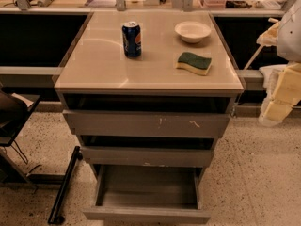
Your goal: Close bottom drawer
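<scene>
The bottom drawer (146, 214) is the lowest of three grey drawers in the cabinet. It is pulled far out toward me, and its shallow grey inside shows with nothing in it. Its plain flat front panel lies near the lower edge of the view. The middle drawer (148, 157) and the top drawer (146, 124) each stick out a little. My gripper (281, 94) is at the far right edge, higher than the cabinet top, to the right of the cabinet and well above the bottom drawer, touching nothing.
On the cabinet top (94, 65) stand a blue soda can (131, 39), a white bowl (193, 31) and a green-and-yellow sponge (194, 62). A black bar (65, 185) lies on the speckled floor left of the cabinet. A dark chair (11, 114) is at the left edge.
</scene>
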{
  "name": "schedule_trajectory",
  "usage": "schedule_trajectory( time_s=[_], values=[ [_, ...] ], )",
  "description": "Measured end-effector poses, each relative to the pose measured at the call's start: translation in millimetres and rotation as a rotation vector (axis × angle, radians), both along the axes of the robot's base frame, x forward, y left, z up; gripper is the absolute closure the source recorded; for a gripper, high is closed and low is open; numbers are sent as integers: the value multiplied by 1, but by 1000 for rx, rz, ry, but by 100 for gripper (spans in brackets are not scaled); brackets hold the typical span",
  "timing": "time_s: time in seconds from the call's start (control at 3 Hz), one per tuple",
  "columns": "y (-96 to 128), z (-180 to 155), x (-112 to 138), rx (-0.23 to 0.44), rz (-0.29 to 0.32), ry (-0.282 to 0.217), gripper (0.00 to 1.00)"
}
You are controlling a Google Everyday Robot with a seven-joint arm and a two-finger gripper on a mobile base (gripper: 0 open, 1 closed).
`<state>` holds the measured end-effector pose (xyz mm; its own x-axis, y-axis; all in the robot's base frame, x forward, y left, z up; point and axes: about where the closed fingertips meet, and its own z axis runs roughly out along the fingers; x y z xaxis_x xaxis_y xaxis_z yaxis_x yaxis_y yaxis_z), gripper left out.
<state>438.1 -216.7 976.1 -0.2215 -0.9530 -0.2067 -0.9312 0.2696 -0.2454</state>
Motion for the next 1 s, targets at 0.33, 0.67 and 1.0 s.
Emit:
schedule_trajectory(
  time_s=[0.33, 0.67, 1.0],
  values=[
    [0, -6, -3, 7, 5, -12, 0],
    [6, -33, -18, 54, 45, -28, 0],
    [4, -96, -43, 146, 72, -35, 0]
  ],
)
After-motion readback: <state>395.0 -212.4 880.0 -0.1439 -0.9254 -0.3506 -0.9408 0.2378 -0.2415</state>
